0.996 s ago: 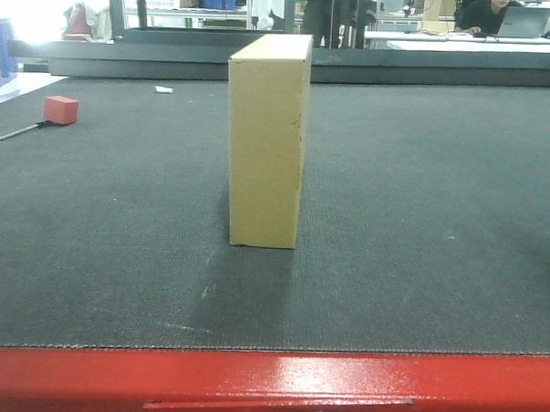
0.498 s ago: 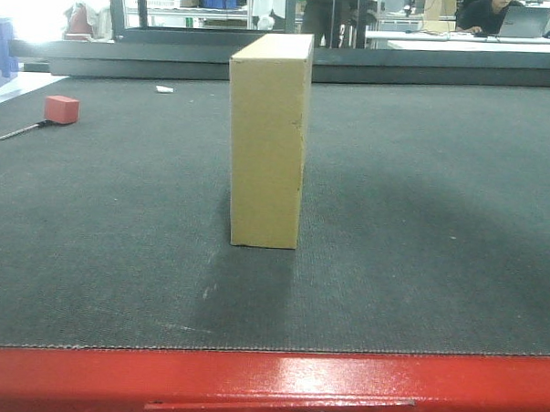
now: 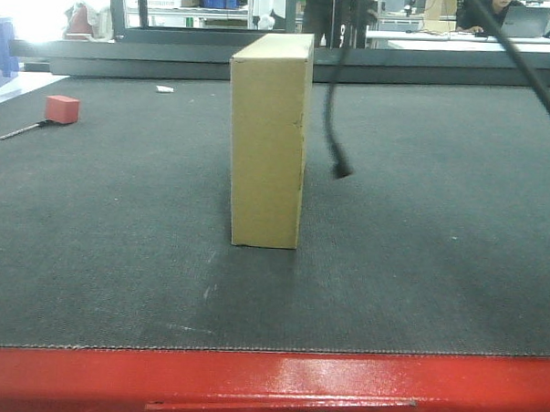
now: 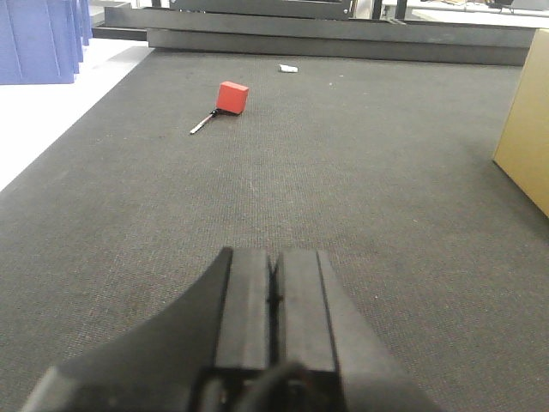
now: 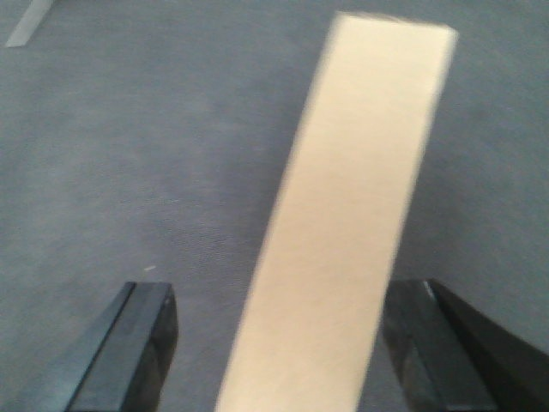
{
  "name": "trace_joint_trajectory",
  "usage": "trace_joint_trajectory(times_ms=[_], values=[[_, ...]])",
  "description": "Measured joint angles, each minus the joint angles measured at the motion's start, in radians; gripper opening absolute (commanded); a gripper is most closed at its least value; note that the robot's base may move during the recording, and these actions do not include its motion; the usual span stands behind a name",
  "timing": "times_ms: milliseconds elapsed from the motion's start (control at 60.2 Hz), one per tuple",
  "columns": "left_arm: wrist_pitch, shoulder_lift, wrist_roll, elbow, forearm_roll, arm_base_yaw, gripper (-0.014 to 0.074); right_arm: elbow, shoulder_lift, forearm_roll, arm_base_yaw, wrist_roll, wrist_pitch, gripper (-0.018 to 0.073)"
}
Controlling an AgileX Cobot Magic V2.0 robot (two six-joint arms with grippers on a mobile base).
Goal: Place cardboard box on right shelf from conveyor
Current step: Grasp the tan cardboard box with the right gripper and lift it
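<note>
The cardboard box [image 3: 267,142] stands upright on its narrow end in the middle of the conveyor [image 3: 418,267], behind the belt's red front edge [image 3: 267,384]. In the right wrist view my right gripper [image 5: 281,292] is open above the box's narrow top face [image 5: 352,215]. One finger [image 5: 141,343] is on each side of the box with gaps showing, and the picture is blurred. My left gripper [image 4: 274,292] is shut with nothing in it, low over the belt to the left of the box [image 4: 527,129]. The right shelf is out of view.
A small red block [image 3: 62,108] and a thin pen-like stick [image 3: 21,131] lie at the belt's far left. A black cable [image 3: 336,127] dangles just right of the box, and another cable [image 3: 527,71] crosses the top right corner. Blue bins [image 4: 39,39] stand beyond the belt's left edge.
Two black cables have come into the front view from the top right, one hanging down beside the box. The box has not moved.
</note>
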Motion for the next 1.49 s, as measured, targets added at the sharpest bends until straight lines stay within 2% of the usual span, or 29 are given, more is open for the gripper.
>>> trace_joint_trajectory(times_ms=[216, 382, 764, 1312, 1411, 1494], values=[[0.000, 0.000, 0.000, 0.000, 0.000, 0.000, -0.0116, -0.034, 0.066, -0.118, 0.023, 0.117, 0.053, 0.0592], [0.000, 0.000, 0.000, 0.000, 0.000, 0.000, -0.0116, -0.034, 0.074, -0.138, 0.039, 0.181, 0.050, 0.0592], [0.000, 0.000, 0.000, 0.000, 0.000, 0.000, -0.0116, -0.038, 0.095, -0.190, 0.052, 0.195, 0.030, 0.0592], [0.000, 0.000, 0.000, 0.000, 0.000, 0.000, -0.0116, -0.041, 0.165, -0.195, 0.058, 0.197, 0.025, 0.0587], [0.000, 0.000, 0.000, 0.000, 0.000, 0.000, -0.0116, -0.041, 0.176, -0.195, 0.058, 0.197, 0.029, 0.0524], [0.000, 0.000, 0.000, 0.000, 0.000, 0.000, -0.0116, -0.041, 0.180, -0.197, 0.058, 0.197, 0.030, 0.0387]])
